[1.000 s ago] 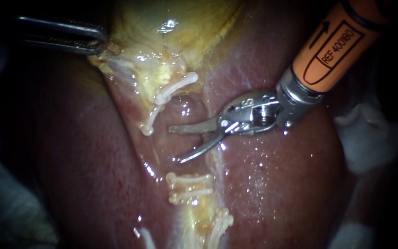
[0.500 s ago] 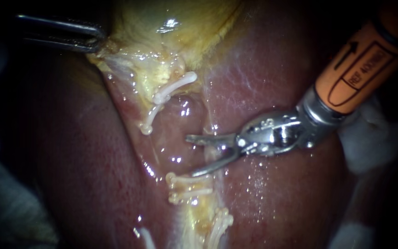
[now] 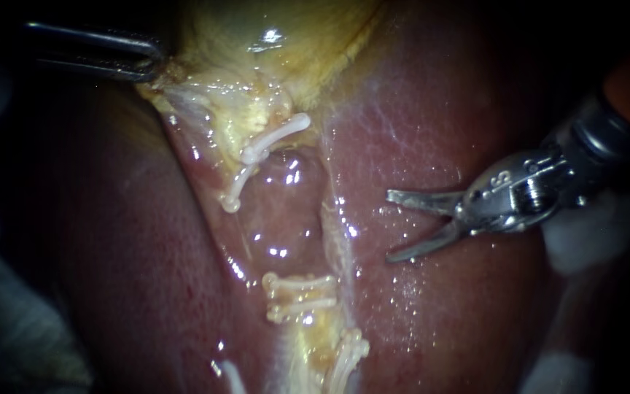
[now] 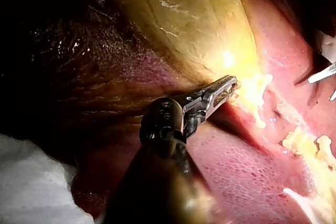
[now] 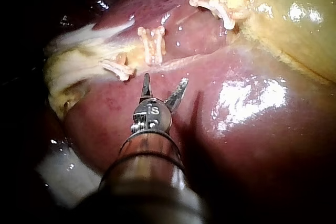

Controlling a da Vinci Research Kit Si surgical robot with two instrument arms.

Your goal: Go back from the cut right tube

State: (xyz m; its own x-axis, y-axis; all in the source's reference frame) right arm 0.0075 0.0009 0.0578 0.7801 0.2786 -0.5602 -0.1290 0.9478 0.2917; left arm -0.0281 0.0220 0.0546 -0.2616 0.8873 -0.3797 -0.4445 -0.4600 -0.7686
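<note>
Steel jaws on my right tool (image 3: 389,226) are spread wide with nothing between them, so it's holding nothing. On the endoscope feed the tips hang over the wet red liver (image 3: 439,306), just to the right of the right tube (image 3: 339,244) and clear of it. That tube is cut, with an open gap between the upper clips and the lower clips; the pale, shiny strand running down the middle of the field is only a tissue edge on the liver. Honestly I can't pick out the cut ends from here, there's too much glare. Left of the strand there's a thin see-through film (image 3: 286,208) stretched between the two sets of clips.

The right wrist cam agrees. The right tool sits open in a V with liver under it. Its tips point toward the lower clips, near them but not touching.

My left tool (image 3: 156,64) comes in from the upper left, and its jaws are clamped narrow on the edge of the yellowish gallbladder (image 3: 271,44). On the left wrist cam both jaws sit closed on that pale yellow tissue, right where it meets the liver. The tips of the right tool just peek in at the far side, well apart from the left one.

Some white cloth (image 3: 581,241) sits beside the right tool's shaft, at the liver's edge.
</note>
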